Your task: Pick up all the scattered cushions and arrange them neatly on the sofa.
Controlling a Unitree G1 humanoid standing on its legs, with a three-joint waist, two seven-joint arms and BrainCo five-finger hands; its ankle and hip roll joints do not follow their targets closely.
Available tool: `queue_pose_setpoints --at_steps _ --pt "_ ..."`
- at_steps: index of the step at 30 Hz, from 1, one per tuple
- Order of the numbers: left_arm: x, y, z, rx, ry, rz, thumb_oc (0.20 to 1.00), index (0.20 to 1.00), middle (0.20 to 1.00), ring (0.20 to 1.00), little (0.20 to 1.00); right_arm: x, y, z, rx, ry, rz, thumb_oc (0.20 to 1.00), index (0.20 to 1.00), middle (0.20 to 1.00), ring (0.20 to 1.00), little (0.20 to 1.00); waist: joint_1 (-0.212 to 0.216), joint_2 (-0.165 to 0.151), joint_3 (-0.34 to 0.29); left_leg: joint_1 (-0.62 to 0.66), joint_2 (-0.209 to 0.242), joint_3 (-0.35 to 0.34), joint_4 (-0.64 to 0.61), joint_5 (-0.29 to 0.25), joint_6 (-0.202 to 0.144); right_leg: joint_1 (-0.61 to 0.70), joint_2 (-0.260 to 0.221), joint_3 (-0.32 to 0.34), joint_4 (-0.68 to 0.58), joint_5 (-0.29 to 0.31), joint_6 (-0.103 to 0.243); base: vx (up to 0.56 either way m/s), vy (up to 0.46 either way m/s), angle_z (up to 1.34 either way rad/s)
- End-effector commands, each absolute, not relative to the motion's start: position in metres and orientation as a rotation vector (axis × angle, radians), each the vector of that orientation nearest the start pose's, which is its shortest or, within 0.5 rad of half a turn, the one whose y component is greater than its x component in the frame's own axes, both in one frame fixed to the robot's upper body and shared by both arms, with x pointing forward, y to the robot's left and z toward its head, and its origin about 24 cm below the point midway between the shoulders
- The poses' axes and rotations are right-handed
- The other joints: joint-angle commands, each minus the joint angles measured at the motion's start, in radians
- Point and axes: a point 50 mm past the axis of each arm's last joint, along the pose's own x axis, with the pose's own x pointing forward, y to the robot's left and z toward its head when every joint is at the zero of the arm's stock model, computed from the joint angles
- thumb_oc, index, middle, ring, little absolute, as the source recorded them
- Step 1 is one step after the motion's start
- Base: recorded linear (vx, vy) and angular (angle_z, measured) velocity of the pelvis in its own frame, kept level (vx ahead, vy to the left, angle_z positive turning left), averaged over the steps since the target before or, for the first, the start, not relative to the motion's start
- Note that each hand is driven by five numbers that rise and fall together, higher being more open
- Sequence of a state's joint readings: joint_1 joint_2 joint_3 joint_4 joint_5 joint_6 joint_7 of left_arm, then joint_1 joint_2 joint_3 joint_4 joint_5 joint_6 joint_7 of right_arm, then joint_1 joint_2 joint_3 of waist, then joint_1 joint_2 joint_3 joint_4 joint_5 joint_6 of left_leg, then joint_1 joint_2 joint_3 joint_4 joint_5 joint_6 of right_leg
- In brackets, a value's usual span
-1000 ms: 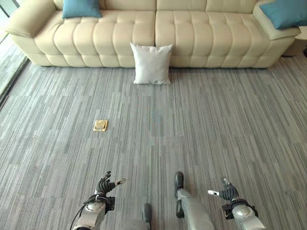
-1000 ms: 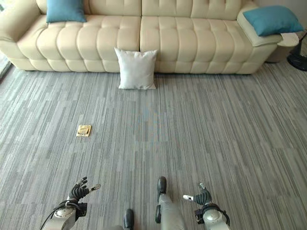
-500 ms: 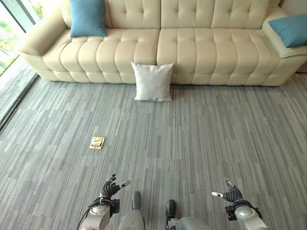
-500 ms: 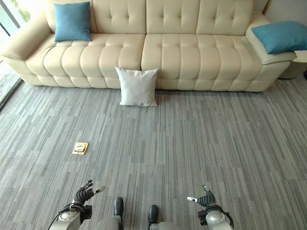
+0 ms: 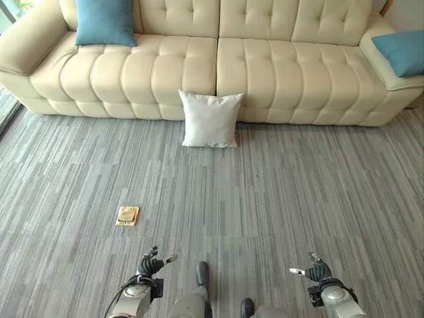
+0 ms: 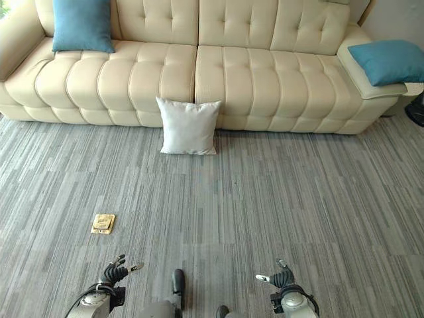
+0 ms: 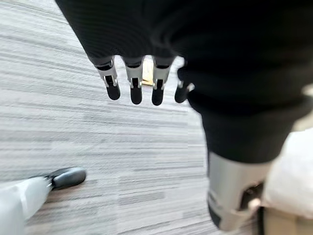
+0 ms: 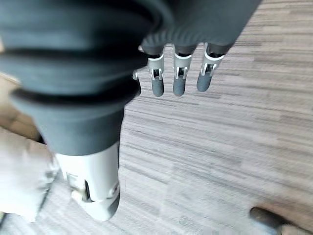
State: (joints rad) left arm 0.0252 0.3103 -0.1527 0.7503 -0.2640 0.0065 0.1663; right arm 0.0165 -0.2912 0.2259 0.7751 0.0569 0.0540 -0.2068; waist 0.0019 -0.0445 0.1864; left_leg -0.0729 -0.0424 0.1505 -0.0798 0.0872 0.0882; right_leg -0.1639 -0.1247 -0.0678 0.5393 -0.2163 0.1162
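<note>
Change since earlier: only the camera had shifted as the robot walked; the sofa (image 5: 218,73) sat a little lower and larger in the head views, while the white cushion kept its place against the sofa front.
Left hand: the left hand (image 5: 150,265) hung low at the near left above the carpet, its fingers (image 7: 134,90) loosely extended and empty.
Floor plate: a small brass-coloured plate (image 5: 127,215) lay flat in the carpet, near left, well apart from the cushion.
Blue cushion, left: one blue cushion (image 5: 105,21) already leaned upright against the sofa's back at its left end.
White cushion: the white cushion (image 5: 211,119) stood on the floor, tilted back and touching the sofa's front near the middle seam.
Handling: it looked soft, light and squashy, with nothing fragile about it; a single-corner pinch would likely let it droop, so both hands pressing its left and right edges seemed the safer hold.
Blue cushion, right: a second blue cushion (image 6: 386,61) lay on the right armrest.
Right hand: the right hand (image 5: 317,270) hovered at the near right, fingers (image 8: 178,83) relaxed and holding nothing.
Surface: grey striped carpet (image 5: 298,192), flat and offering good footing.
Room: open floor lay between robot and sofa; the cushion was well out of reach.
</note>
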Motion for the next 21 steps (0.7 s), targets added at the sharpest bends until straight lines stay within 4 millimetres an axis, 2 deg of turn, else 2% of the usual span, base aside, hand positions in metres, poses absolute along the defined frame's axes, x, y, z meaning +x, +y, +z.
queue_pose_setpoints --at_steps 1,4,5,7,11,13,16,19,20,21 --pt "0.183 0.252 -0.092 0.123 0.682 0.301 1.000 1.000 1.000 1.000 1.000 0.180 -0.226 -0.108 -0.428 0.783 -0.125 1.000 1.000 1.000 1.000 1.000 -0.008 0.004 0.024 0.066 0.071 -0.001 0.055 -0.147 -0.088 0.053 0.020 -0.039 -0.275 0.156 0.006 0.24 0.035 0.06" --pt "0.189 0.247 -0.089 0.105 0.662 0.290 1.000 1.000 1.000 1.000 1.000 0.183 -0.228 -0.105 -0.442 0.774 -0.124 1.000 1.000 1.000 1.000 1.000 -0.039 0.011 0.045 0.137 0.062 -0.009 0.033 -0.169 -0.096 -0.006 0.050 -0.083 -0.392 0.182 0.006 0.27 -0.012 0.03" --pt "0.195 0.244 -0.085 0.100 0.637 0.279 1.000 1.000 1.000 1.000 1.000 0.182 -0.228 -0.104 -0.452 0.772 -0.121 1.000 1.000 1.000 1.000 1.000 -0.063 0.012 0.050 0.168 0.060 -0.021 0.027 -0.178 -0.103 -0.032 0.062 -0.078 -0.444 0.198 0.017 0.38 -0.087 0.06" --pt "0.203 0.238 -0.079 0.099 0.598 0.250 1.000 1.000 1.000 1.000 1.000 0.179 -0.230 -0.105 -0.446 0.775 -0.132 1.000 1.000 1.000 1.000 1.000 -0.075 0.006 0.045 0.185 0.057 -0.044 0.029 -0.190 -0.108 -0.003 0.073 -0.046 -0.475 0.197 0.004 0.34 -0.133 0.22" --pt "0.208 0.233 -0.075 0.067 0.571 0.243 1.000 1.000 1.000 1.000 1.000 0.178 -0.236 -0.105 -0.426 0.774 -0.165 1.000 1.000 1.000 1.000 1.000 -0.083 0.014 0.015 0.203 0.086 -0.053 0.046 -0.202 -0.135 0.042 0.091 -0.050 -0.484 0.179 -0.031 0.27 -0.175 0.57" --pt "0.208 0.231 -0.074 0.057 0.567 0.232 1.000 1.000 1.000 1.000 1.000 0.176 -0.239 -0.105 -0.422 0.777 -0.174 1.000 1.000 1.000 1.000 1.000 -0.086 0.019 0.011 0.191 0.101 -0.063 0.104 -0.197 -0.148 0.063 0.103 -0.051 -0.482 0.158 -0.051 0.22 -0.148 0.48" --pt "0.208 0.230 -0.075 0.046 0.569 0.230 1.000 1.000 1.000 1.000 1.000 0.176 -0.242 -0.104 -0.423 0.777 -0.179 1.000 1.000 1.000 1.000 1.000 -0.079 0.018 0.022 0.152 0.101 -0.079 0.235 -0.161 -0.165 0.110 0.116 -0.047 -0.486 0.129 -0.078 0.20 -0.127 0.14" --pt "0.207 0.228 -0.076 0.047 0.578 0.225 1.000 1.000 1.000 1.000 1.000 0.177 -0.245 -0.103 -0.431 0.775 -0.186 1.000 1.000 1.000 1.000 1.000 -0.065 0.011 0.029 0.103 0.090 -0.090 0.251 -0.158 -0.154 0.149 0.110 -0.046 -0.504 0.114 -0.082 0.18 -0.051 -0.09" --pt "0.204 0.229 -0.079 0.054 0.594 0.224 1.000 1.000 1.000 1.000 1.000 0.178 -0.248 -0.102 -0.435 0.771 -0.193 1.000 1.000 1.000 1.000 1.000 -0.051 -0.005 0.030 0.045 0.079 -0.086 0.243 -0.179 -0.141 0.184 0.096 -0.045 -0.523 0.104 -0.076 0.24 -0.024 0.03" --pt "0.202 0.230 -0.080 0.060 0.602 0.221 1.000 1.000 1.000 1.000 1.000 0.178 -0.249 -0.102 -0.441 0.772 -0.191 1.000 1.000 1.000 1.000 1.000 -0.046 -0.009 0.032 0.011 0.079 -0.084 0.232 -0.171 -0.143 0.196 0.091 -0.046 -0.526 0.094 -0.074 0.36 -0.013 -0.12"
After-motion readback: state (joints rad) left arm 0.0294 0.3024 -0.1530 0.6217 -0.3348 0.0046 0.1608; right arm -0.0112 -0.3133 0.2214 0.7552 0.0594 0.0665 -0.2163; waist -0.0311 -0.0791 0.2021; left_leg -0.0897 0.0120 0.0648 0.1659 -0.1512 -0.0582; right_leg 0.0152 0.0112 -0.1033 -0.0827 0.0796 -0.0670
